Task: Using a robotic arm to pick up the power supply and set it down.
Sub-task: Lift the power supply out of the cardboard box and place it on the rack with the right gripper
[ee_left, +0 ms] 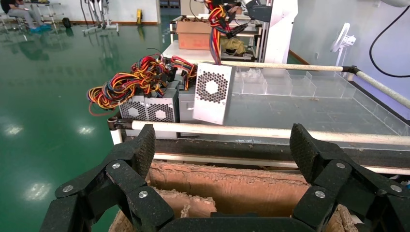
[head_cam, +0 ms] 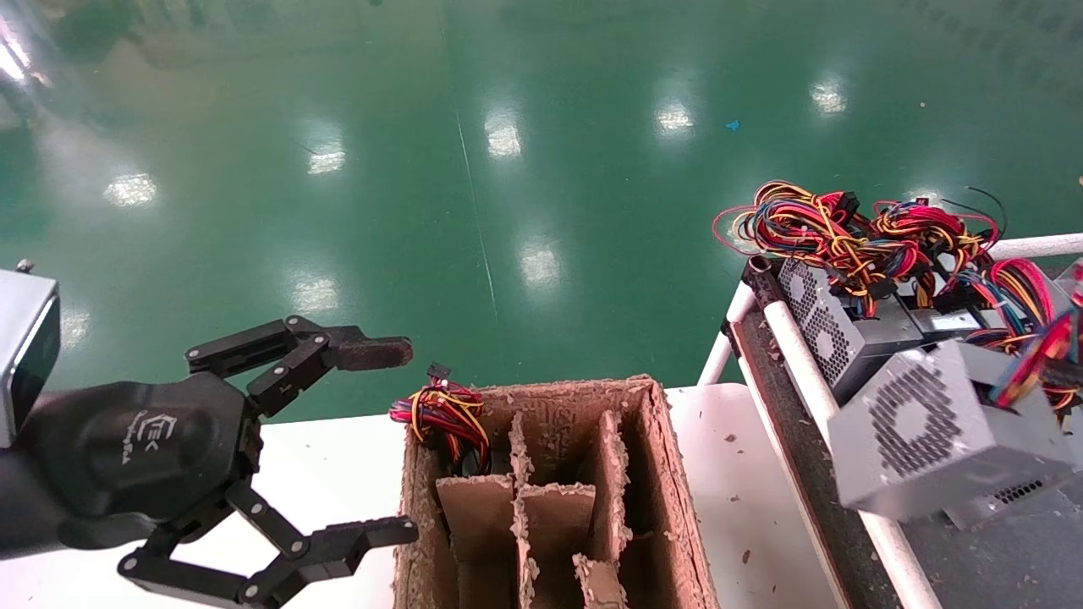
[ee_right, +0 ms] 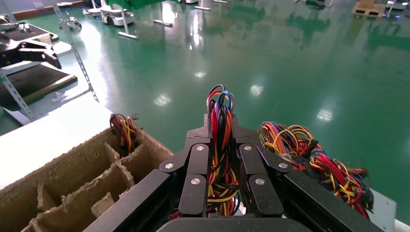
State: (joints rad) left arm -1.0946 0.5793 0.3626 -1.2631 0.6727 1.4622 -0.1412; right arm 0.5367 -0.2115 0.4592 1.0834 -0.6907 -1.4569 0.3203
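Observation:
My right gripper (ee_right: 221,130) is shut on the red, yellow, black and blue wire bundle (ee_right: 220,145) of a power supply. That grey power supply (head_cam: 948,431) hangs tilted above the rack, fan grille facing me; the left wrist view shows it (ee_left: 212,93) dangling from its wires. The right gripper itself is out of the head view. My left gripper (head_cam: 402,440) is open and holds nothing, level with the left wall of the brown divided cardboard box (head_cam: 677,491). Through its spread fingers (ee_left: 140,150) I see the box's inner wall (ee_left: 232,186).
Several more power supplies (head_cam: 825,330) with tangled wires (head_cam: 846,224) lie on the white-railed rack (head_cam: 795,355) at the right. A wire bundle (head_cam: 444,414) sticks out of the box's far-left compartment. The box stands on a white table (head_cam: 330,457). Green floor lies beyond.

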